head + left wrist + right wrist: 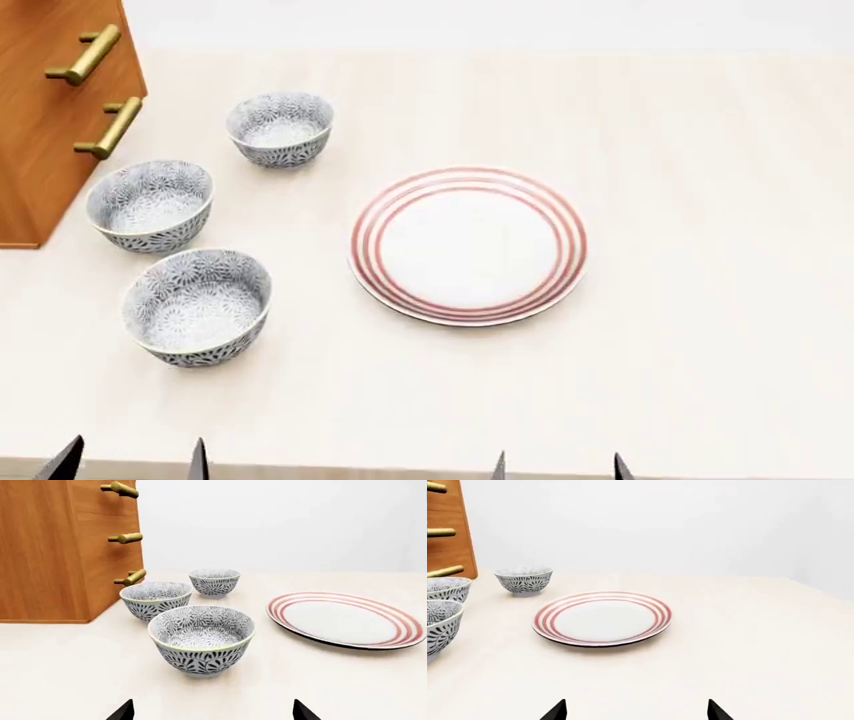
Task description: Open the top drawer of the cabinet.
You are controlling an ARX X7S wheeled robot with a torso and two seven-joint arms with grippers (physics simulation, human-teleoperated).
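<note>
The orange-brown cabinet [37, 550] stands at the table's left, its top cut off in every view. Three brass bar handles show on its front in the left wrist view. The uppermost one [121, 489] sits on the highest visible drawer front [90, 497], which looks shut. I cannot tell whether that is the top drawer. The head view shows the cabinet [34, 120] with two handles [83, 55]. My left gripper [213, 715] [134, 462] is open and empty at the near table edge, well short of the cabinet. My right gripper [637, 712] [558, 467] is open and empty too.
Three patterned bowls [198, 305] [150, 203] [280, 127] stand in a row in front of the cabinet, between my left gripper and the handles. A red-ringed white plate [467, 245] lies mid-table. A white wall is behind.
</note>
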